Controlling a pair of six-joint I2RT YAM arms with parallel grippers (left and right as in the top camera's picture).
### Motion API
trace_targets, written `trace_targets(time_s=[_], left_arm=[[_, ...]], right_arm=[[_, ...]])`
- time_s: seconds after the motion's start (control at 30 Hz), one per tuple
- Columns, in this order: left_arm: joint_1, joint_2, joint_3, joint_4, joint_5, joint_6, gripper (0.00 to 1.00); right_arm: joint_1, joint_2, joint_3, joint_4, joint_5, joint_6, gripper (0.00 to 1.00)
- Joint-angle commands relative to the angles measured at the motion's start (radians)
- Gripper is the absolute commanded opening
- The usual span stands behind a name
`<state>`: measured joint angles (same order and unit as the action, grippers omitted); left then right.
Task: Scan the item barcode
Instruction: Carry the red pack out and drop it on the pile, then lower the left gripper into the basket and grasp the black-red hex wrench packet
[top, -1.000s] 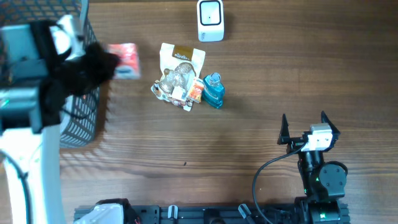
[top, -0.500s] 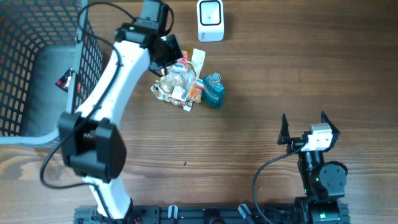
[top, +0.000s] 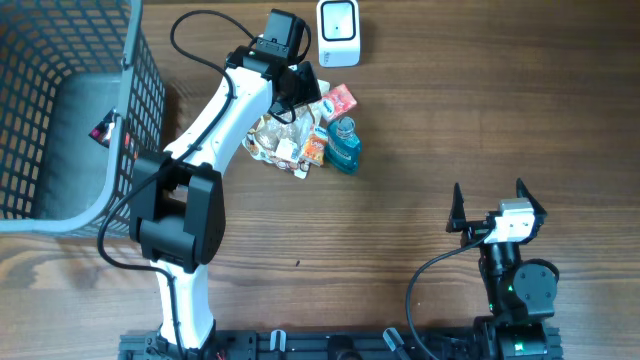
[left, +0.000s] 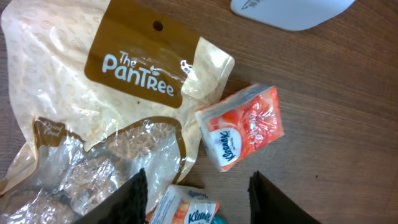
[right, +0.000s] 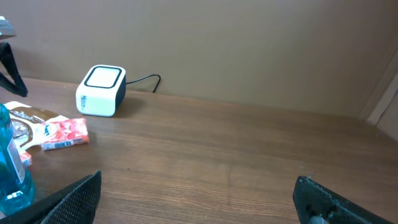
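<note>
The left gripper (left: 198, 186), jaws spread, hovers over a loose orange tissue pack (left: 241, 127); the right gripper (top: 488, 208) rests spread wide.

prob. mock shop checkout: scanner (top: 338, 32), wire basket (top: 30, 40), snack pkgs (left: 124, 74) on wood table (top: 450, 120).

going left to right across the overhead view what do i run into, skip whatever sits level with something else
wire basket → snack bag → blue bottle → right gripper

Orange Kleenex pack (left: 239, 127) lying flat, tilted, near white scanner (top: 338, 20).
</note>
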<state>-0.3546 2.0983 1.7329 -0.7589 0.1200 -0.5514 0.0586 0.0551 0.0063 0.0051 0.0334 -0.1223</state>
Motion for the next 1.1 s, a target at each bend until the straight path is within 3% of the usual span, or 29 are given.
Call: trace_targets(time_s=[0.0,0.1,0.13,0.37,0.43,0.5,0.53,0.6,0.8,0.87,0.97,1.07], left_arm=[[0.047,-0.146,0.042,-0.027,-0.009,0.023,0.56],[0.108,-0.293,0.042,-0.040,-0.010,0.023,0.64],[0.154,-0.359,0.042,-0.047,-0.010,0.024,0.71],[0.534,-0.554,0.042,-0.117,-0.010,0.023,0.76],[0.633,-0.547,0.040,-0.169,-0.029,0.019,0.93],[0.706,-0.527,0.038,-0.237,-0.153,0.001,1.00],[0.748,-0.504,0.038,-0.272,-0.261,-0.061,1.00],[0.797,-0.467,0.038,-0.299,-0.330,-0.116,1.00],[0.868,-0.301,0.038,-0.266,-0.310,-0.120,1.00],[0.867,-0.262,0.038,-0.260,-0.274,-0.119,1.00],[0.864,-0.192,0.038,-0.255,-0.095,-0.119,1.00],[0.837,-0.136,0.029,-0.256,-0.068,-0.117,0.99]], right_arm=[[0.005,-0.004,-0.001,0.004,-0.008,-0.007,1.00],[0.005,-0.004,-0.001,0.004,-0.008,-0.008,1.00],[0.005,-0.004,-0.001,0.004,-0.008,-0.008,1.00],[0.005,-0.004,-0.001,0.004,-0.008,-0.008,1.00],[0.005,-0.004,-0.001,0.004,-0.008,-0.008,1.00],[0.005,-0.004,-0.001,0.004,-0.008,-0.008,1.00],[0.005,-0.004,-0.001,0.004,-0.008,-0.008,1.00],[0.005,-0.004,-0.001,0.004,-0.008,-0.007,1.00],[0.005,-0.004,-0.001,0.004,-0.008,-0.008,1.00],[0.005,-0.004,-0.001,0.004,-0.008,-0.008,1.00],[0.005,-0.004,-0.001,0.004,-0.008,-0.007,1.00],[0.005,-0.004,-0.001,0.004,-0.008,-0.008,1.00]])
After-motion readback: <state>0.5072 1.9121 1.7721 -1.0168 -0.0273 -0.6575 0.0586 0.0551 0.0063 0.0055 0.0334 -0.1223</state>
